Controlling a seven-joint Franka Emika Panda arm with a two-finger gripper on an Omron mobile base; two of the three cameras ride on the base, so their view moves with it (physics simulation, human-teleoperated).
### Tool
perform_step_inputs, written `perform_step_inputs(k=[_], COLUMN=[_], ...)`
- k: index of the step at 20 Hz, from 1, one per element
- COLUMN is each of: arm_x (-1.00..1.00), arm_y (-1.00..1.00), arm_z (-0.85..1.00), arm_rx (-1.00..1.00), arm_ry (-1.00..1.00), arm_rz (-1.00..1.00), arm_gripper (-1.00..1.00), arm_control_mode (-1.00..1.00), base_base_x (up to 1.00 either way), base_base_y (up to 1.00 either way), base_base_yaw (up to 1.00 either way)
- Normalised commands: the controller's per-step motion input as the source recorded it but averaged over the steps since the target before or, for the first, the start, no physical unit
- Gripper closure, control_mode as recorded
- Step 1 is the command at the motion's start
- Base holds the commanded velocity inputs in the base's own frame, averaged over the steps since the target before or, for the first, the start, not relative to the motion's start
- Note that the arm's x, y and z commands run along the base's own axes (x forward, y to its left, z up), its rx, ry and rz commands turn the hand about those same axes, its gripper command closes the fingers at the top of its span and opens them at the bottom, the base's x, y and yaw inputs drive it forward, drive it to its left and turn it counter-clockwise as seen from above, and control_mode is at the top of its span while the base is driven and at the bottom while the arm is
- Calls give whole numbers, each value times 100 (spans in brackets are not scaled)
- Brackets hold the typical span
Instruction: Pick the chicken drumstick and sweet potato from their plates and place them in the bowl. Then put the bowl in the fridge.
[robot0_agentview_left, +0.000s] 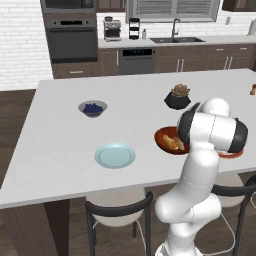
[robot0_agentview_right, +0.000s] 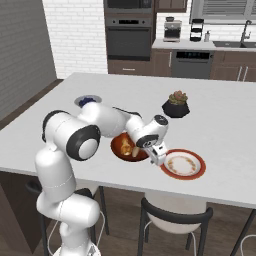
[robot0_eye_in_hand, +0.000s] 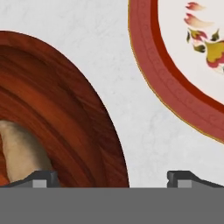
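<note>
hovering wide open and empty, the fingers (robot0_eye_in_hand: 111, 177) straddle the bowl (robot0_eye_in_hand: 65, 113) rim, one tip over its inside, the other over bare surface (robot0_eye_in_hand: 131, 127) beside the red-rimmed plate (robot0_eye_in_hand: 153, 70). in the hand view the sweet potato (robot0_eye_in_hand: 19, 151) lies in the bowl; in the left base view the drumstick (robot0_agentview_left: 173, 143) appears to lie there too, and the blue plate (robot0_agentview_left: 115, 155) is bare. both foods look delivered, so the step in hand seems to be grasping the bowl by its rim; next the fingers would need to lower and close on that rim, then carry it level to the fridge. the arm hides much of the bowl, and its far side is cut off.
</note>
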Motion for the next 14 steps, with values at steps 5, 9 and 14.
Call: perform_step_inputs(k=[5,9,14], arm_x=[2,5,0], arm_y=[12,15,2], arm_z=[-11,-10,0], arm_rx=[0,0,0], arm_ry=[-3,-3,0], arm_rz=[0,0,1], arm_gripper=[-100,100,100], arm_control_mode=[-100,-100,-100], base_base_x=[0,0,0], base_base_y=[0,0,0], base_base_yaw=[0,0,0])
